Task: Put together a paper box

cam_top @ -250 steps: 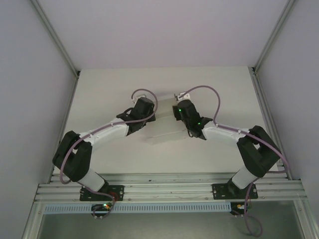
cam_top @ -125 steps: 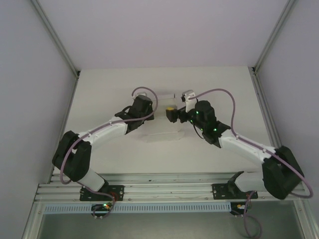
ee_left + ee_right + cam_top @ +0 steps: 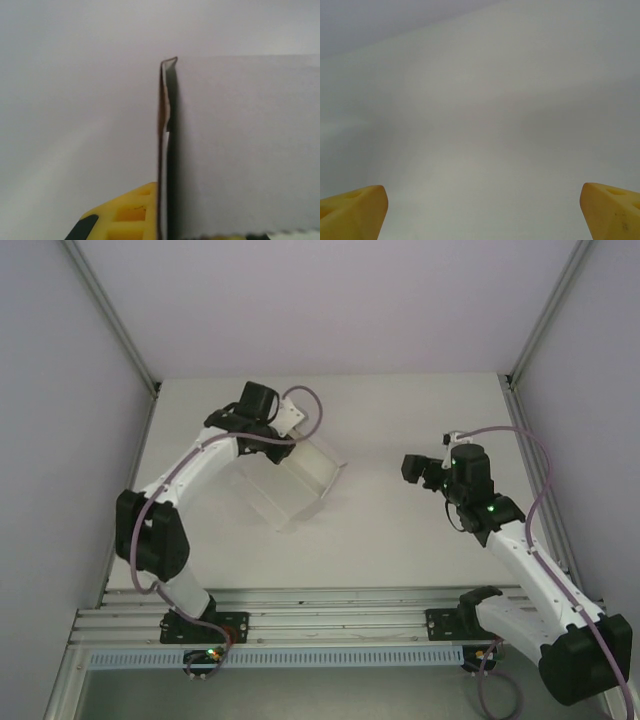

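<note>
So starting at the near edge, the metal rail [image 3: 340,622] with both arm bases is sitting well in front of the paper box [image 3: 295,485], nothing going on there. Moving up the table [image 3: 400,550], the right gripper [image 3: 411,468] is hovering off to the right of the box, well apart from it, pointing its way. Its two yellow fingertips [image 3: 352,210] are standing wide apart in the wrist view with just bare table between them, so it's gripping nothing.

The box itself is sitting left of centre on the table, plain white card, looking partly folded, with one corner pointing toward the rail. How far it's popped open I can't tell from above.

Just behind the box's far left corner, the left gripper [image 3: 272,438] is reaching in from the far side, and it's clamping down on the box. In its wrist view the card is running edge-on straight up the middle, with a yellow finger [image 3: 125,220] pressing against its left side and a white panel spreading out to the right
</note>
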Robot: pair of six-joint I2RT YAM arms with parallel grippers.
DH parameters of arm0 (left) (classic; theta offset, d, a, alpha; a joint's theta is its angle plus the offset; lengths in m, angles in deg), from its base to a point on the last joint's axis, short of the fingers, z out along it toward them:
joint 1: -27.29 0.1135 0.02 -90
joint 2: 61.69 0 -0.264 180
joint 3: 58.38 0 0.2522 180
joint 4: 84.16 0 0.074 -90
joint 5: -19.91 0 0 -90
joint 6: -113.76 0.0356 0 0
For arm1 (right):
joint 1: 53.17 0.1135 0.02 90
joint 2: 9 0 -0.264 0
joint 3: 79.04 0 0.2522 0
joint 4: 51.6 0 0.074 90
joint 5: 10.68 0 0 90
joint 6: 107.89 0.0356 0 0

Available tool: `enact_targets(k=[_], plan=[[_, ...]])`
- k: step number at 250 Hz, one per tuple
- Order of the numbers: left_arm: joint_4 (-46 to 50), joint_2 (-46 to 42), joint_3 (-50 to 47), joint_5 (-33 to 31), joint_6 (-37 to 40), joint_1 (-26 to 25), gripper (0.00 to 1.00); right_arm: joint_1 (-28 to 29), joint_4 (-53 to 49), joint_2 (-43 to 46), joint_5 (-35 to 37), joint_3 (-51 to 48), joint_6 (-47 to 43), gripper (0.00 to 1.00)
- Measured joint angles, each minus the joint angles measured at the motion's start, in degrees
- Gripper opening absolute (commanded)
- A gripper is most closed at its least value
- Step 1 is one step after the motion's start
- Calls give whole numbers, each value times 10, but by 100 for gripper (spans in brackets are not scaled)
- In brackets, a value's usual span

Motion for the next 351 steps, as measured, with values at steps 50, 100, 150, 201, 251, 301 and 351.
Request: enact_targets(k=[50, 100, 150, 201, 251, 301, 351], plan=[[110, 127, 129, -55, 121, -38, 0, -5, -43, 12, -8, -30, -1, 100], [147, 219, 166, -152, 170, -85, 0, -12, -61, 12, -8, -30, -5, 100], [153, 283, 200, -232, 195, -131, 0, -14, -66, 13, -10, -30, -5, 100], [187, 368, 284, -295, 201, -161, 19, -20, -68, 27, -14, -47, -5, 100], [170, 376, 303, -294, 195, -162, 56, -23, -73, 40, -20, -55, -5, 100], [155, 365, 303, -279, 197, -162, 89, -25, -75, 46, -25, -55, -5, 100], [117, 299, 298, -262, 186, -162, 100, -25, -70, 37, -51, -55, -26, 100]])
